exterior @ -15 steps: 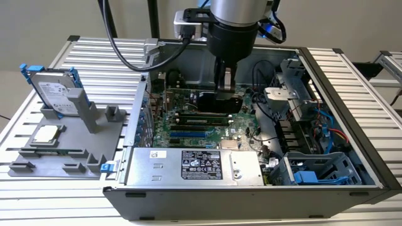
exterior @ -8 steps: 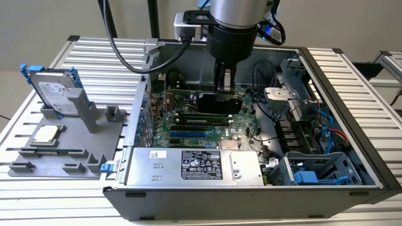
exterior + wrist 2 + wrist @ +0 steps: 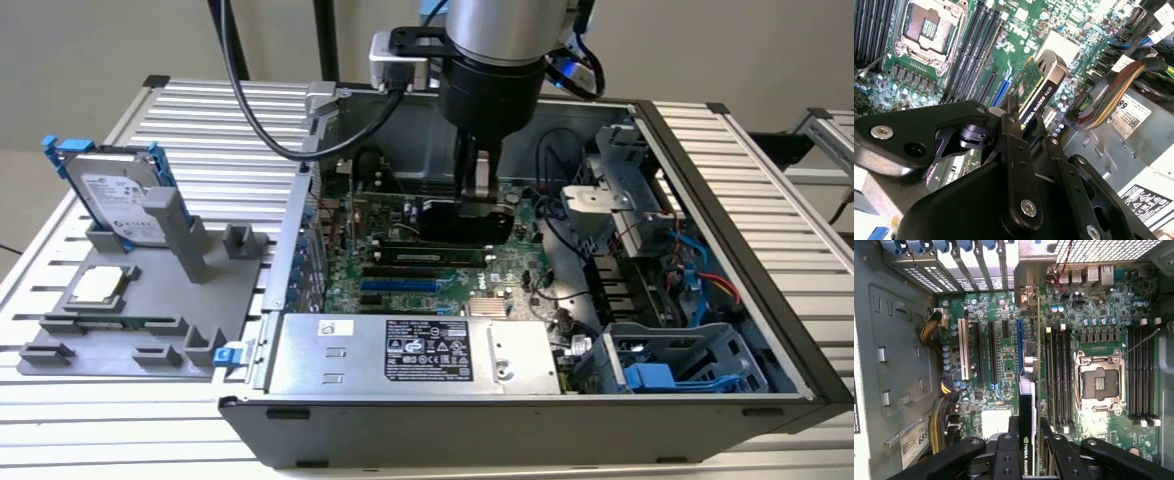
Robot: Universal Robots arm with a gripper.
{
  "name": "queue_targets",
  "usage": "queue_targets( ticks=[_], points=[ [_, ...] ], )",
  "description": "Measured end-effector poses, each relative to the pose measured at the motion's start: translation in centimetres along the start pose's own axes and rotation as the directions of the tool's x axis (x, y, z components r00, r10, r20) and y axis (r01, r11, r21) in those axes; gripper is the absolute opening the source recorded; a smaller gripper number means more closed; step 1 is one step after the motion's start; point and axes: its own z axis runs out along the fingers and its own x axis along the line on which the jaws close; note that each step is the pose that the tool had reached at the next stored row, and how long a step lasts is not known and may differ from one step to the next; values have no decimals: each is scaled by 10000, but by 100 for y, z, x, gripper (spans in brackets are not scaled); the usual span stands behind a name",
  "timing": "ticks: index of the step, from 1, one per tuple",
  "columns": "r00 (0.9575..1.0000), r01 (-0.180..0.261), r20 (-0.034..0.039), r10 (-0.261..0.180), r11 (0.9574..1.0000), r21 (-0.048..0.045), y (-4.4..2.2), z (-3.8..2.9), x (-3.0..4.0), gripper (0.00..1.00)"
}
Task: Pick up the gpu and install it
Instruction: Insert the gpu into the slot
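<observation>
While the gripper [image 3: 1030, 447] is clamping the gpu [image 3: 1030, 390] edge-on, it is hanging above the motherboard's [image 3: 1094, 315] blue slot [image 3: 1019, 347]; keeping it square there looks best.

It was a robotics lab or test workshop: an opened computer case [image 3: 534, 300] lay on a ribbed aluminium table [image 3: 214, 120], with a grey fixture tray [image 3: 134, 300] of loose parts at its nine o'clock, under a robot arm [image 3: 494, 60].

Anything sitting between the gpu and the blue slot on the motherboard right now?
Nothing visible. The gripper holds the gpu edge-on above the motherboard, next to the blue slot; the slot looks empty, and the cables lie off to the side.
</observation>
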Motion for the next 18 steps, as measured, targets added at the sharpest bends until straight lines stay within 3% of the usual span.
queue_targets(
  ticks=[18],
  points=[
    [10000,0,-17,0,10000,1,1,74,1,0]
  ],
)
